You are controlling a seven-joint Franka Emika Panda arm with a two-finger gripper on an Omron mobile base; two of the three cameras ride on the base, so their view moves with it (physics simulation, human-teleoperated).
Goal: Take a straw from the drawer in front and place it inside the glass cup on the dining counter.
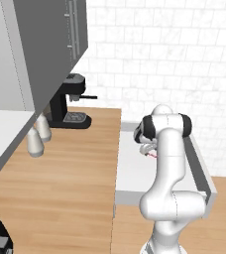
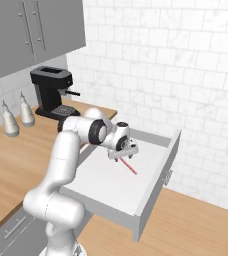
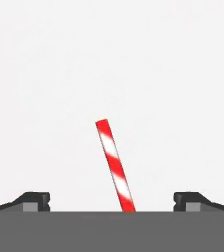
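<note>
two dark fingertips (image 3: 35, 201) stand spread as wide as they go in the hand view, one at each lower corner, nothing pinched between them. the pincer (image 2: 126, 151) hangs low over the floor of the drawer (image 2: 106, 186), pointing down at the straw (image 3: 115, 165), and in the hand view the straw runs up between the two tips, a little off square to them, its near end lost under the bottom edge.

seen from the right base view, the straw (image 2: 128, 167) lies flat on the drawer's pale floor, about midway between the side walls and rather toward the back wall than the front edge, with one end just under the hand and the other pointing toward the front right corner. in the left base view only a scrap of it (image 1: 150, 155) peeps out beside the wrist.

handling, as a judgement: it looks very light, thin, round and smooth, stiff enough to hold its line but easily crushed or kinked by a hard squeeze. lying flat on a slick floor, it may roll or skid away as the tips close, so the tips should straddle it squarely, across its length. taking it somewhat toward one end, rather than dead centre, would likely leave a long free end to lower into the cup afterwards; too near the end, though, and it may pivot in the grip.
</note>
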